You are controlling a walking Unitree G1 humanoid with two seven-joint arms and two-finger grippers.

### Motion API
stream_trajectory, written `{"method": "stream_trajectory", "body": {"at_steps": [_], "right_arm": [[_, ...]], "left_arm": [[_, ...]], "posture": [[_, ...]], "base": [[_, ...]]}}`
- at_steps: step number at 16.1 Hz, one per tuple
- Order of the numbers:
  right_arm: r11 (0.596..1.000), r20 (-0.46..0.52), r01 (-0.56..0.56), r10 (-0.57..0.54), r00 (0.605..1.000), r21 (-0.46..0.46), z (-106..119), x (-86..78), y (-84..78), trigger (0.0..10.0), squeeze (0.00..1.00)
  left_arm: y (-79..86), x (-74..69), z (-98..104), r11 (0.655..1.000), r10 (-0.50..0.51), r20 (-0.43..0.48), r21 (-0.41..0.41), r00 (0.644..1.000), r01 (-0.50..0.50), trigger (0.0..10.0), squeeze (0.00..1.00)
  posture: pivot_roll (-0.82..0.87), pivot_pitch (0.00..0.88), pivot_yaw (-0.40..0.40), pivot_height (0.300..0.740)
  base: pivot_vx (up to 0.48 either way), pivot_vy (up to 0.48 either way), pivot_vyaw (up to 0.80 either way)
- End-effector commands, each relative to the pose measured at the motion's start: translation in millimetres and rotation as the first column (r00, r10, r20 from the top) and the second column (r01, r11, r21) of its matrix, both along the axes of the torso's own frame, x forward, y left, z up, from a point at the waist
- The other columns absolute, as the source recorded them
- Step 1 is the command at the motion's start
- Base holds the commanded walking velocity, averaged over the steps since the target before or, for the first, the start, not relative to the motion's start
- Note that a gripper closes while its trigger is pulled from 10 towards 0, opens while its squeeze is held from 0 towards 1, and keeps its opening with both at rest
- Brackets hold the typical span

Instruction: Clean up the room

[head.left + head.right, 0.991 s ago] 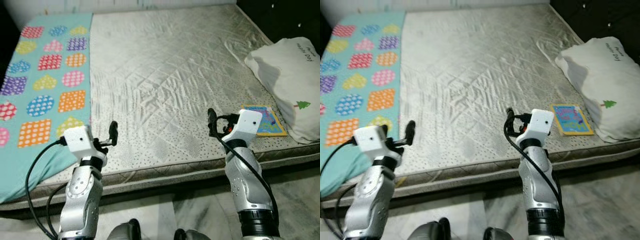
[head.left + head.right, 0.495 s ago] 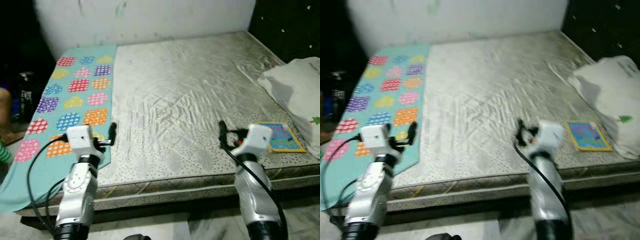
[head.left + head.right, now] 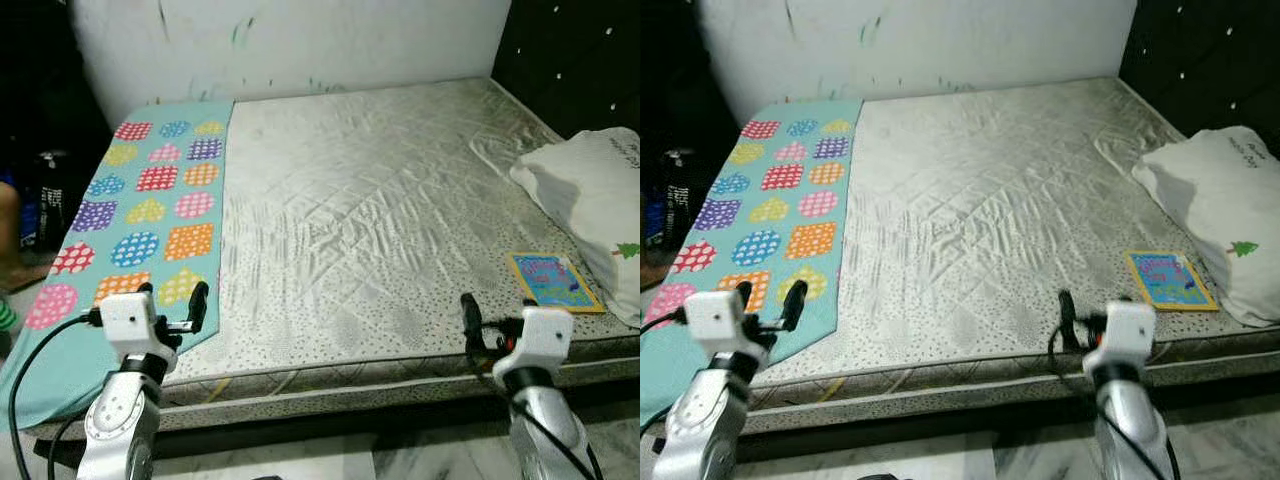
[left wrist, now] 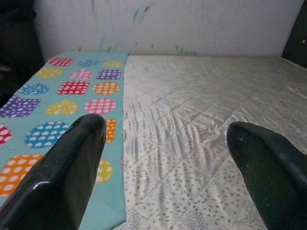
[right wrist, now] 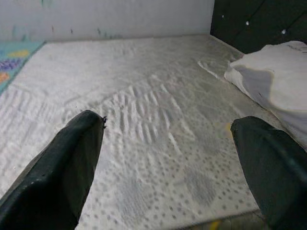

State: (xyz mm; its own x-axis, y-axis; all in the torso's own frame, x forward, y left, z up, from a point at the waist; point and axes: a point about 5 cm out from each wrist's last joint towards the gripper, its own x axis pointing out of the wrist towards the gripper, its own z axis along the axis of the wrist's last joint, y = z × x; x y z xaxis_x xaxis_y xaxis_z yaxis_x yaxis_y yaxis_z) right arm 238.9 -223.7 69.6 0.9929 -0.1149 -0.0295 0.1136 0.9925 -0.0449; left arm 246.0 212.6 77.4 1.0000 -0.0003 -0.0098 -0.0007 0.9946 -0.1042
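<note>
Risk: book (image 3: pixel 552 281) lies flat near the mattress's near right edge, just beside the pillow (image 3: pixel 600 210); a claw coming in low could push it under the pillow or off the bed (image 3: pixel 380 200); flat thin cover likely hard to pinch, fingers may slide over it
Risk 2: blanket (image 3: pixel 130 220) hangs off the near left edge; pulling on one corner could drag it onto the floor
Risk 3: a person's limb shows at far left by the bed; a left arm swing might come close
Left arm: raised in front of the near left edge, forearm upright; left claw (image 3: pixel 170 312) points forward over the blanket's near end; spread wide, nothing between the fingers (image 4: pixel 67 167)
Right arm: raised at the near right edge, forearm upright; right claw (image 3: pixel 490 325) points over the mattress, left of the book and apart from it; spread wide, empty, per right wrist view
Task things: book near right on the mattress; pillow far right; blanket along the left side
Stage: judged approach only; nothing grasped yet
</note>
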Motion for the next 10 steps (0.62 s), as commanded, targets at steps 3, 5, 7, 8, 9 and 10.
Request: {"method": "stream_trajectory", "body": {"at_steps": [3, 5, 7, 8, 9, 10], "right_arm": [[0.999, 0.01, 0.012, -0.013, 1.0, 0.034, 4.0, 2.9, 7.1, 10.0, 0.0], [0.997, 0.028, 0.011, -0.013, 1.0, 0.075, 5.5, 13.1, 16.3, 10.0, 0.0], [0.994, 0.046, 0.03, -0.034, 0.998, 0.102, 8.5, 21.3, 24.7, 10.0, 0.0], [0.993, 0.05, 0.036, -0.041, 0.998, 0.111, 9.2, 21.6, 26.9, 10.0, 0.0], [0.992, 0.056, 0.041, -0.048, 0.997, 0.119, 10.6, 20.2, 28.8, 10.0, 0.0], [0.991, 0.06, 0.055, -0.063, 0.996, 0.121, 11.0, 18.6, 27.4, 10.0, 0.0]], "left_arm": [[2.8, -4.5, -3.5, 0.998, 0.056, -0.016, -0.031, 0.998, -0.056, 10.0, 0.0], [-3.4, -1.2, -2.9, 0.997, 0.061, -0.016, -0.041, 0.998, -0.062, 10.0, 0.0], [-4.6, 3.9, 2.0, 0.999, 0.038, -0.008, -0.034, 0.999, -0.038, 10.0, 0.0], [-3.7, 5.1, 2.3, 0.999, 0.032, -0.011, -0.03, 0.999, -0.033, 10.0, 0.0], [-3.4, 7.3, 3.1, 0.999, 0.019, -0.016, -0.026, 1.0, -0.019, 10.0, 0.0], [-5.8, 9.2, 3.9, 1.0, 0.003, -0.019, -0.025, 1.0, -0.003, 10.0, 0.0]], "posture": [[0.01, 0.0, 0.087, 0.74], [0.04, 0.0, 0.106, 0.74], [0.03, 0.0, 0.129, 0.74], [0.03, 0.0, 0.142, 0.74], [0.02, 0.0, 0.156, 0.74], [0.01, 0.0, 0.169, 0.74]], "base": [[0.0, 0.0, 0.0], [0.0, 0.0, 0.0], [0.0, 0.0, 0.0], [0.0, 0.0, 0.0], [0.0, 0.0, 0.0], [0.0, 0.0, 0.0]]}}
